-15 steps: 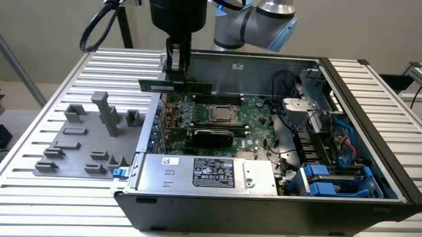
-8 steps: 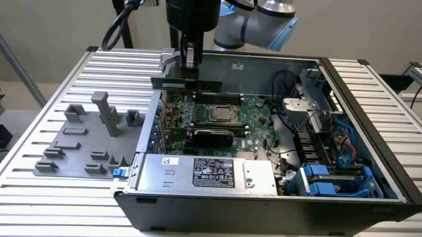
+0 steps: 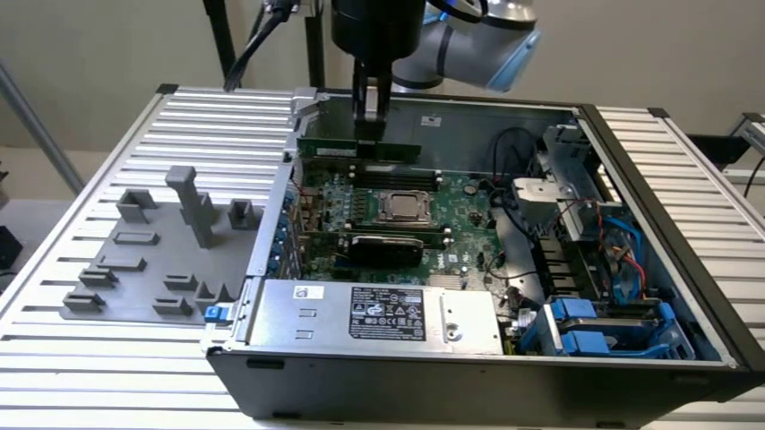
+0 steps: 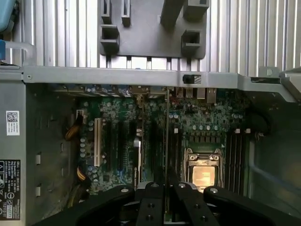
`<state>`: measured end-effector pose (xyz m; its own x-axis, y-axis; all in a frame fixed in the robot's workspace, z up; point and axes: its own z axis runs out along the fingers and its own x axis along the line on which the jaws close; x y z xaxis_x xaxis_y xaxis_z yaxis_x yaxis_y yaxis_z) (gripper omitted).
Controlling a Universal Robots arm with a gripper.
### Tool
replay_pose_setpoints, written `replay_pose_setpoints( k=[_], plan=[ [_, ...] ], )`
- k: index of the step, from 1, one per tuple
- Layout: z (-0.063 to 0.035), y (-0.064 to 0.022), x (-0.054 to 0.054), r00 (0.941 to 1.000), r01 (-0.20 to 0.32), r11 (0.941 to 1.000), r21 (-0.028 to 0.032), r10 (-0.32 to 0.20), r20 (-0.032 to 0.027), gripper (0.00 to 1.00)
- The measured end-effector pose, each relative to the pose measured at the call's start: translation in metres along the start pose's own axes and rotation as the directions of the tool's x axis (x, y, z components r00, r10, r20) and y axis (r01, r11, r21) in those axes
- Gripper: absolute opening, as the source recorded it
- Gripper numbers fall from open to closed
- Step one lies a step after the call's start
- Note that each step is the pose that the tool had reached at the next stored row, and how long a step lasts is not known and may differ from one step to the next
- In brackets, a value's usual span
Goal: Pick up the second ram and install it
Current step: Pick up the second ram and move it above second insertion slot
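Observation:
The ram stick (image 3: 358,149) is a long, thin green board held level over the back of the open computer case (image 3: 669,296). My gripper (image 3: 368,134) hangs straight down from the arm, shut on the stick's upper edge. The stick is high above the motherboard (image 3: 395,215), toward the long memory slots (image 3: 385,172) on the near side of the CPU socket (image 3: 407,208). In the wrist view the ram stick (image 4: 167,136) appears edge-on as a thin line running out from between my fingers (image 4: 153,200), above the slots (image 4: 175,150) beside the CPU socket (image 4: 203,172).
A grey fixture plate (image 3: 156,260) with upright blocks lies on the ribbed table at the exterior view's left. Inside the case are a black expansion card (image 3: 382,244), the power supply (image 3: 382,313), and cables with blue drive bays (image 3: 597,327).

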<state>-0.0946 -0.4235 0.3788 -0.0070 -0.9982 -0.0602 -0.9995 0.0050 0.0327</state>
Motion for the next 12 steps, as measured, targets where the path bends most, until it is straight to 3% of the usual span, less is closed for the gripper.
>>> replay_pose_setpoints(
  k=[12],
  plan=[
    [0.0200, -0.0344, -0.027, 1.0000, 0.000, 1.0000, 0.0000, 0.000, 0.0000, 0.14]
  ],
)
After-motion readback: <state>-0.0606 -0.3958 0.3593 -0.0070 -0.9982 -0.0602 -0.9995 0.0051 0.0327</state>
